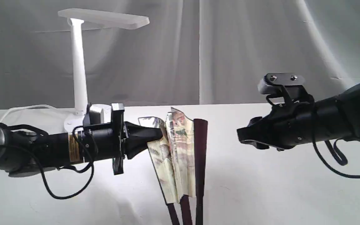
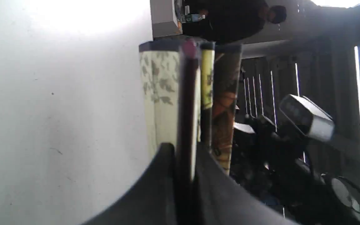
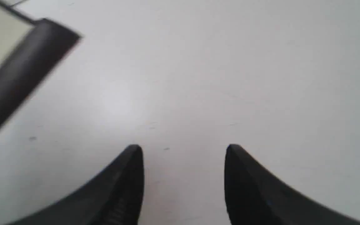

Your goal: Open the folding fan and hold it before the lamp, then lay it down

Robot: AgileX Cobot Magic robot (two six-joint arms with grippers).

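The folding fan [image 1: 175, 156] is held upright and only partly spread, its painted cream pleats bunched between dark maroon guards. My left gripper [image 1: 159, 132] is shut on one guard at the fan's left side; in the left wrist view that maroon guard [image 2: 187, 125] runs up between my fingers, with pleats on both sides. My right gripper [image 1: 241, 136] hovers open to the right of the fan, apart from it. Its fingers [image 3: 127, 181] stand wide over the bare table, with the fan's other guard [image 3: 23, 75] off to one side. The white lamp [image 1: 80, 62] stands behind my left arm.
A white tabletop [image 1: 277, 187] lies under both arms, backed by a pale draped curtain [image 1: 230, 47]. The lamp's white cord [image 1: 23, 109] trails off to the left behind my left arm.
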